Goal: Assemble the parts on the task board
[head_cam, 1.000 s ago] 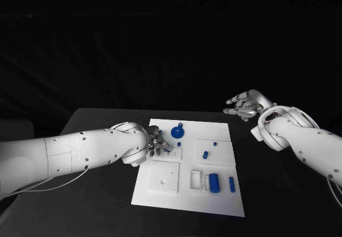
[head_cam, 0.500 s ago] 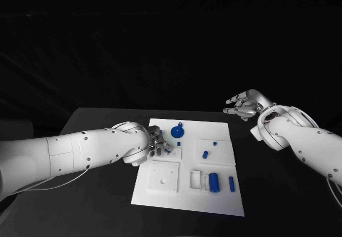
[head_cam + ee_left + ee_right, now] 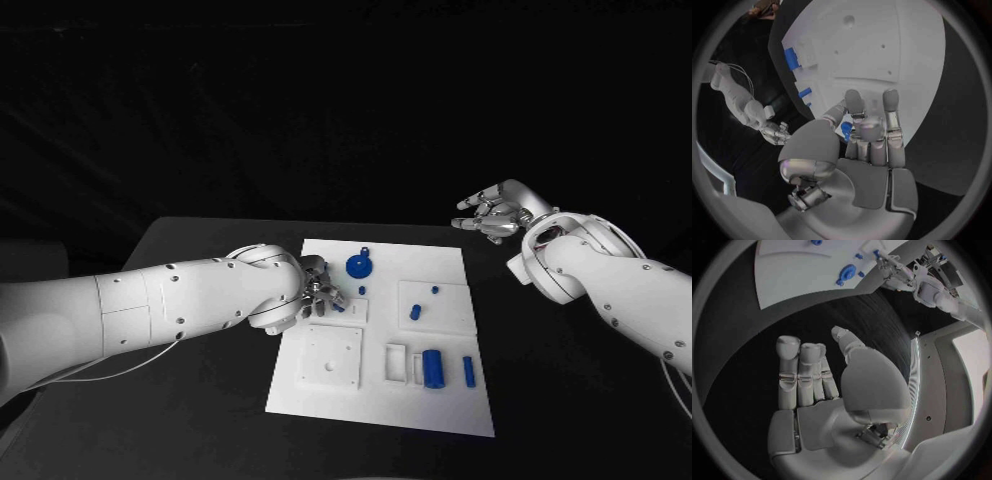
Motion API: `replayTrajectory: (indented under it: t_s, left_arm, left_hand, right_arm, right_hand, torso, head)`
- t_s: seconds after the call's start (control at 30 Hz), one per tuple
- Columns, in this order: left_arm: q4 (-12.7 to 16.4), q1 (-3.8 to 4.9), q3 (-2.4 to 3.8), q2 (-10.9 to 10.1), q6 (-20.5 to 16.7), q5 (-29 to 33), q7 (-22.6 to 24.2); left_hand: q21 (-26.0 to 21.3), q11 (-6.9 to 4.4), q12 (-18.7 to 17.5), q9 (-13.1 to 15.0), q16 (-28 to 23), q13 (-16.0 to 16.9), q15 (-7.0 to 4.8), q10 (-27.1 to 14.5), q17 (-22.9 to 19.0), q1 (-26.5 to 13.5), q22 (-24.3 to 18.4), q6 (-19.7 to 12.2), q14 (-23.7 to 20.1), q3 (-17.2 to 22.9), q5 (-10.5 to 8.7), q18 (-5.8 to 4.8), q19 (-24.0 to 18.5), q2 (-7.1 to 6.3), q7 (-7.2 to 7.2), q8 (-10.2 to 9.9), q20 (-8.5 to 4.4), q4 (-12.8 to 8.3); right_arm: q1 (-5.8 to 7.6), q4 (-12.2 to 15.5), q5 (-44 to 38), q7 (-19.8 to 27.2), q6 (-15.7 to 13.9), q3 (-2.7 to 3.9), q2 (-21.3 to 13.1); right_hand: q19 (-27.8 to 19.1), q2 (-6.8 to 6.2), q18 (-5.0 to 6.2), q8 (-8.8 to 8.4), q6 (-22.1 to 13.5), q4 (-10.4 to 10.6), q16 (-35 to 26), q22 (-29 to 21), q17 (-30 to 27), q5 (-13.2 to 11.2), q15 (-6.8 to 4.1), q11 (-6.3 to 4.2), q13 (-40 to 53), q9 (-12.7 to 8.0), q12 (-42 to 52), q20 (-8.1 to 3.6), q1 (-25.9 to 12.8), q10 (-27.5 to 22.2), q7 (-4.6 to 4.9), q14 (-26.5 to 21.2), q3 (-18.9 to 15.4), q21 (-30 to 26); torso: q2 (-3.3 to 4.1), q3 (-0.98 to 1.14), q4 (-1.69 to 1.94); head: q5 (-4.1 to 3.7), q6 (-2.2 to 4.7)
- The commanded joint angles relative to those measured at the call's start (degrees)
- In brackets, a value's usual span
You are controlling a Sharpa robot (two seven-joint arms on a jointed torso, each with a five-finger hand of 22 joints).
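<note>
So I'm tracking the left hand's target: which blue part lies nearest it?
The small blue part at the left hand's fingertips; the round blue part lies just beyond, and the rest lie farther right.

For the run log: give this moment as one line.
left hand: over task board, holding small blue part | right hand: open, off board
</note>
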Motion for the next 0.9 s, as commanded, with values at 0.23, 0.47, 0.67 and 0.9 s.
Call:
replayTrajectory:
  t_s: [0.23,0.47,0.67,0.9]
  left_arm:
    - [0.03,-0.13,-0.10,0.16,4.04,-1.75,-1.03]
    - [0.01,-0.14,-0.11,0.32,4.35,-2.18,-1.07]
    - [0.08,-0.15,-0.11,0.26,3.27,-2.52,-0.81]
    - [0.87,-0.16,-0.09,-0.51,-1.29,-2.14,0.96]
  left_hand:
    - [-0.41,-0.71,-0.36,29.35,-0.23,-0.08,-0.13,2.34,-0.26,0.58,0.95,13.64,-0.08,0.30,0.44,-0.87,0.55,0.49,-7.08,0.24,0.03,-0.26]
    - [-0.41,-0.71,-0.36,29.35,-0.23,-0.08,-0.13,2.34,-0.26,0.58,0.95,13.64,-0.08,0.30,0.44,-0.87,0.55,0.49,-7.08,0.24,0.03,-0.26]
    - [-0.45,-0.71,-0.34,29.34,-0.25,-0.14,-0.14,2.35,-0.47,0.51,0.97,13.61,-0.03,0.28,0.43,-0.87,0.62,0.56,-7.07,0.25,0.03,-0.29]
    - [-0.38,-0.77,-0.07,29.47,-0.03,-0.08,-0.22,2.35,-0.16,0.40,0.99,13.77,0.23,0.22,0.44,-0.86,0.83,0.57,-7.13,0.33,-0.05,-0.10]
  right_arm:
    - [-0.09,0.18,0.06,0.47,0.60,0.03,0.01]
    - [-0.10,0.19,0.08,0.50,0.59,0.03,0.01]
    - [-0.11,0.17,0.12,0.53,0.55,0.03,0.01]
    - [-0.11,0.14,0.17,0.58,0.49,0.03,-0.06]
  right_hand:
    - [2.21,-0.17,0.80,-0.22,0.26,0.04,-0.07,4.06,-0.01,0.21,-0.11,-0.02,-0.07,-0.09,0.32,0.06,-0.59,-0.28,-0.01,-0.23,0.26,-0.22]
    - [2.21,-0.17,0.80,-0.22,0.26,0.04,-0.07,4.06,-0.01,0.21,-0.11,-0.02,-0.07,-0.09,0.32,0.06,-0.59,-0.28,-0.01,-0.23,0.26,-0.22]
    - [2.21,-0.17,0.80,-0.22,0.26,0.04,-0.07,4.06,-0.01,0.21,-0.11,-0.02,-0.07,-0.09,0.32,0.06,-0.59,-0.28,-0.01,-0.23,0.26,-0.22]
    - [2.26,-0.16,0.80,-0.21,0.32,0.15,-0.14,4.06,-0.06,0.31,-0.13,-0.03,-0.08,-0.09,0.36,0.04,-0.71,-0.26,-0.02,-0.24,0.33,-0.22]
  torso:
    - [0.00,0.01,0.04]
    - [0.01,-0.03,-0.01]
    - [0.00,0.00,-0.01]
    - [0.01,-0.04,0.02]
  head:
    - [0.10,-0.02]
    - [0.10,0.01]
    - [0.11,-0.01]
    - [0.06,0.14]
